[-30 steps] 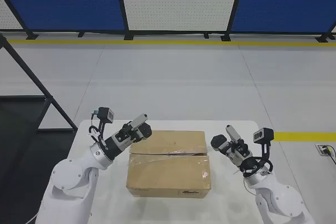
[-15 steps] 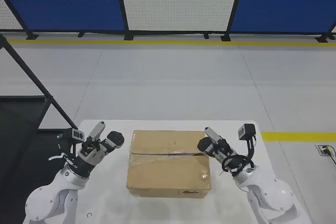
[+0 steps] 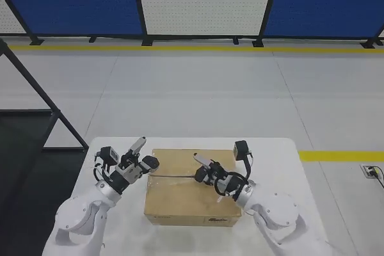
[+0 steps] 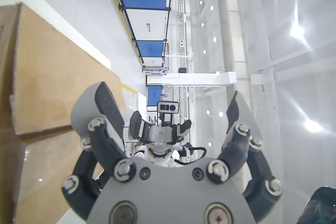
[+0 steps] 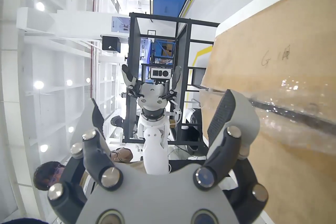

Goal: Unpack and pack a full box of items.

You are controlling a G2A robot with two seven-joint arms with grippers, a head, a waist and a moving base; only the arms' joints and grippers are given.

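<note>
A closed cardboard box lies in the middle of the white table, and clear tape covers its top seam. My left gripper is open at the box's upper left corner, level with the top edge. The left wrist view has the box just beside one finger. My right gripper is open over the box top near the seam, facing the left one. In the right wrist view its finger is close above the taped seam. Neither gripper holds anything.
A black metal frame stands off the table's left side. Blue and white partition panels line the far floor behind a yellow line. Bare tabletop lies left, right and in front of the box.
My right gripper has moved left from beside the box's right end to above its top seam. My left gripper swung out to the left, then came back to the box's left corner.
</note>
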